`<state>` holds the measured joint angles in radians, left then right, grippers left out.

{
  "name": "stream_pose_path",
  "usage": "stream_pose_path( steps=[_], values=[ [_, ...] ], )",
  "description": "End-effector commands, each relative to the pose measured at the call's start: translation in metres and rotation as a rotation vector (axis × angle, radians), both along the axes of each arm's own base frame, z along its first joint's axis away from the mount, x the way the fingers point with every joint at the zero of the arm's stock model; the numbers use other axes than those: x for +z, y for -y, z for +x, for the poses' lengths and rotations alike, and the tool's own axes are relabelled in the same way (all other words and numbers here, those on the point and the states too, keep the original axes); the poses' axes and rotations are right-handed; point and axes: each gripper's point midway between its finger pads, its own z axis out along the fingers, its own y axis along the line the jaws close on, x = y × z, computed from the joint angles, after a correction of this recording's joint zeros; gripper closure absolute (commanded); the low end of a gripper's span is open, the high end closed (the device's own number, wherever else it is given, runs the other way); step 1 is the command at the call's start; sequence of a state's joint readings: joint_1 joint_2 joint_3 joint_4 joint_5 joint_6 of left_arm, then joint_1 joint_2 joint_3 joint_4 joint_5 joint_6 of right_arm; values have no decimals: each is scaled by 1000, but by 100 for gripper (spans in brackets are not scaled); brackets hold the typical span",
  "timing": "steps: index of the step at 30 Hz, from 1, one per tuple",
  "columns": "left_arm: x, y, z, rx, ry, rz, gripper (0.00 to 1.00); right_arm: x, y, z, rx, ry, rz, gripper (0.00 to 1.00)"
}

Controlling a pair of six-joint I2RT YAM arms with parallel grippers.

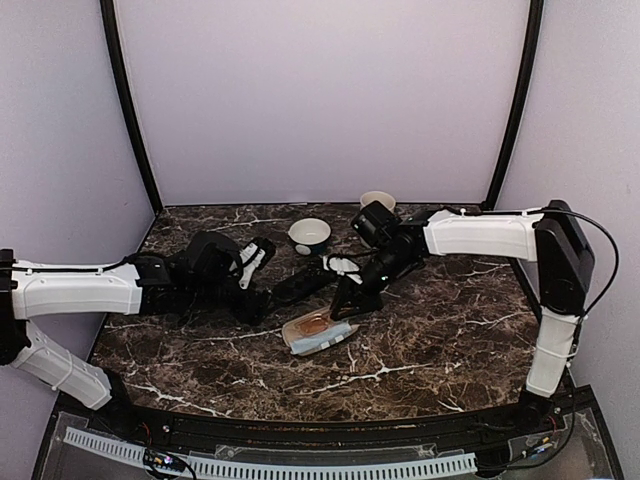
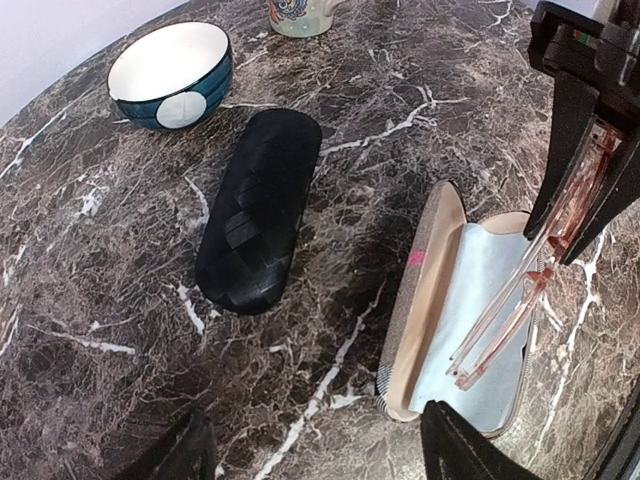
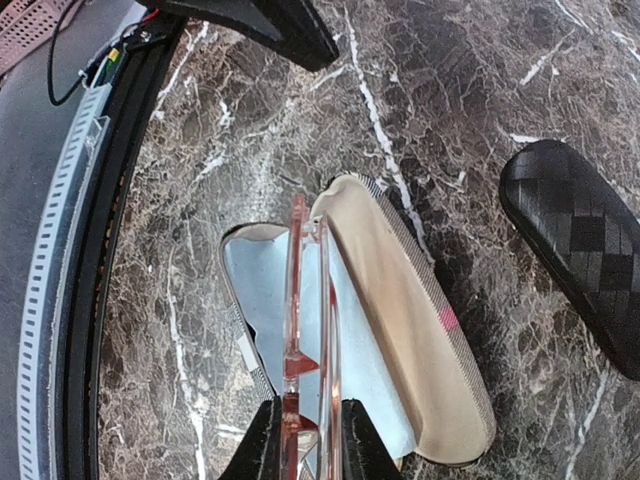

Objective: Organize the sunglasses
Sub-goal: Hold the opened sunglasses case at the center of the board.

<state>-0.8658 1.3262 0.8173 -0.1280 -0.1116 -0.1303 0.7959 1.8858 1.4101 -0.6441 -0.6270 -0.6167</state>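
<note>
My right gripper [image 3: 305, 415] is shut on a folded pair of glasses with a clear pink frame [image 3: 310, 300]. It holds them tilted down over the pale blue lining of an open oblong case [image 3: 400, 300]. In the left wrist view the pink glasses [image 2: 520, 300] point their arm tips into the open case [image 2: 440, 290] under the right gripper [image 2: 575, 215]. My left gripper [image 2: 320, 445] hangs open and empty just left of the case. From above, the right gripper [image 1: 350, 300] is over the case [image 1: 320, 335] and the left gripper [image 1: 262, 280] is beside it. Sunglasses with dark lenses are out of view.
A closed black checkered case [image 2: 258, 210] lies behind the open one, also seen as the black case [image 1: 300, 285]. A blue bowl with a white inside [image 1: 309, 235] and a mug [image 1: 377, 200] stand at the back. The table's near edge [image 3: 90, 300] runs close to the open case.
</note>
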Motion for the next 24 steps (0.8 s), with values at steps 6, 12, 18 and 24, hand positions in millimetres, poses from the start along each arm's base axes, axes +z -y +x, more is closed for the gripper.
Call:
stream_pose_path(
  steps=[6,12,18,24],
  values=[
    [7,3,3,4,7,-31,28,-15,-14,-2,66,-129,102,83],
    [6,2,2,2,4,-31,28,-23,-16,-4,80,-157,112,83],
    [4,4,2,-3,-5,-30,28,-31,-14,-10,90,-194,114,83],
    [1,7,2,-9,-14,-30,28,-23,-13,-16,105,-212,148,83]
  ],
)
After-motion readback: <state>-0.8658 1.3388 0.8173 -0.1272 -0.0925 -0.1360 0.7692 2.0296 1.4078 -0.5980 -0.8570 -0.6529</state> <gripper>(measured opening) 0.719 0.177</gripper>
